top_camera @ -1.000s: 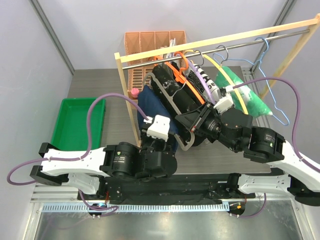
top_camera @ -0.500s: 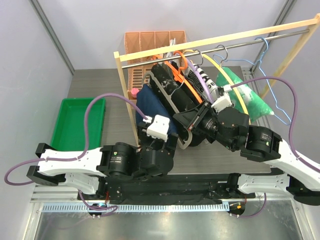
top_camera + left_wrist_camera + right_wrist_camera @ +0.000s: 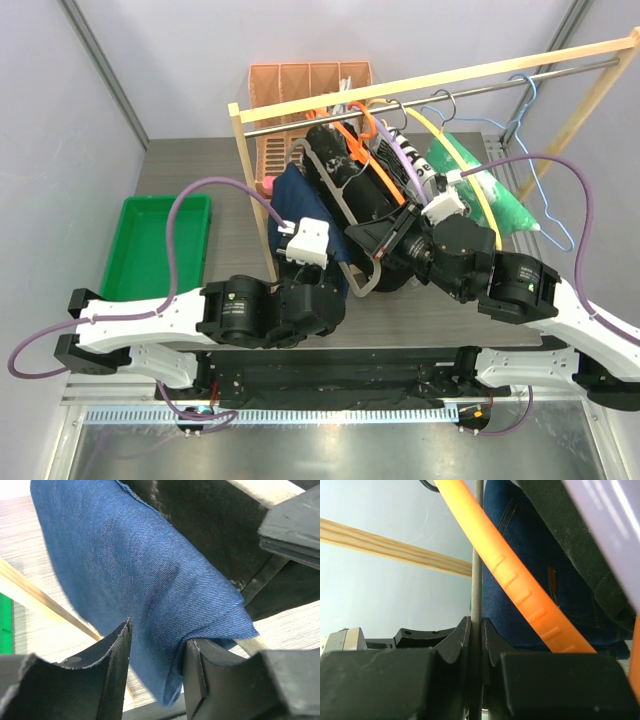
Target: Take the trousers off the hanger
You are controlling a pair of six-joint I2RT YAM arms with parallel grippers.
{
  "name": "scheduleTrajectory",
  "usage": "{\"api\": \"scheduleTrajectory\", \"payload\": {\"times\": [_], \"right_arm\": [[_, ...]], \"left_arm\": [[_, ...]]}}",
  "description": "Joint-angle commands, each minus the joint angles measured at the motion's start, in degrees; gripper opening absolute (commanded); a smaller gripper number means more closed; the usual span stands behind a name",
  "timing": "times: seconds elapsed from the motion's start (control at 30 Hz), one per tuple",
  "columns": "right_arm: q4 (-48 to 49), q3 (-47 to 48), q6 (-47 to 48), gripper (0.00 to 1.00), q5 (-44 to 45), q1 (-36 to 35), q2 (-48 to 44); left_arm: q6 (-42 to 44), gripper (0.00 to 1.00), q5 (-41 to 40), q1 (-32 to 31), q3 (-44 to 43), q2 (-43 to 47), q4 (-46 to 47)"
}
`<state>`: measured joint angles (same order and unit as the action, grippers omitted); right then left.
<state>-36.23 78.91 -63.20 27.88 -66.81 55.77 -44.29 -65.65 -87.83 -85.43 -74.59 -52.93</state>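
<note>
The one grey table [image 3: 195, 165] lies under everything, and across its far side stands one wooden rack [image 3: 440, 78] with a metal rail [image 3: 500, 92] beneath its top bar. One green tray [image 3: 160, 203] sits on the left of the table and one orange crate [image 3: 300, 80] behind the rack's left post.

Two pairs of trousers hang bundled near that post: the navy trousers [image 3: 125, 570] on the left and the black speckled trousers [image 3: 345, 180] touching them on the right. One green bundle [image 3: 500, 195] hangs further right. I count hangers in five colours: grey, orange [image 3: 520, 595], purple [image 3: 408, 160], yellow [image 3: 470, 180] and pale blue [image 3: 545, 190].

My two arms both reach up to the bundle. My left pincer [image 3: 157, 650] is narrowed to a small gap, with a low fold of the navy trousers lying not yet pinched between the two fingers [image 3: 115, 670]. My right pincer [image 3: 476, 625] is squeezed almost fully together on the thin bar of the grey hanger [image 3: 477, 555], which runs upright between the two fingers, just beside the orange one, with navy cloth behind
</note>
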Motion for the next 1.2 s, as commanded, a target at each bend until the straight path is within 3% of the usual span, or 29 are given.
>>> {"api": "scheduleTrajectory", "payload": {"times": [0.0,0.17,0.23,0.47,0.77,0.9,1.0,1.03,1.1,1.17], "right_arm": [[5.7,0.5,-2.0,0.01,1.0,-0.5,-1.5],[5.9,0.4,-2.3,0.01,0.5,-0.4,-1.5],[6.1,0.3,-2.5,0.01,0.5,-0.5,-1.5],[6.7,-0.2,-3.2,0.01,0.1,-0.6,-0.8],[6.9,-0.3,-3.8,0.01,0.3,-1.0,-0.7],[7.0,-0.4,-4.0,0.01,0.3,-1.0,-0.7],[7.2,-0.6,-3.9,0.01,0.2,-1.1,-0.7],[7.1,-0.8,-4.0,0.01,0.2,-1.1,-0.8],[7.7,-1.3,-4.3,0.01,0.0,-1.2,-0.9],[8.1,-1.8,-4.7,0.01,-0.4,-1.2,-1.2]], "left_arm": [[-1.3,0.41,-3.6,1.2,0.9,2.8,-0.3],[-0.8,0.38,-3.9,1.2,0.8,3.0,-0.2],[-0.2,0.49,-3.5,1.2,0.7,2.9,0.5],[2.3,0.69,-3.0,1.2,0.4,1.9,2.7],[4.9,0.66,-4.9,1.3,-3.0,-1.1,2.6],[6.7,0.69,-5.5,2.0,-4.3,-2.8,2.0],[5.4,0.63,-5.6,3.4,-4.6,-3.7,-0.1],[5.1,0.56,-5.7,3.7,-4.1,-3.5,0.2],[6.0,0.52,-4.3,4.8,-2.6,-2.8,3.2],[8.8,0.42,-3.8,5.0,-1.9,-2.1,5.7]]}}
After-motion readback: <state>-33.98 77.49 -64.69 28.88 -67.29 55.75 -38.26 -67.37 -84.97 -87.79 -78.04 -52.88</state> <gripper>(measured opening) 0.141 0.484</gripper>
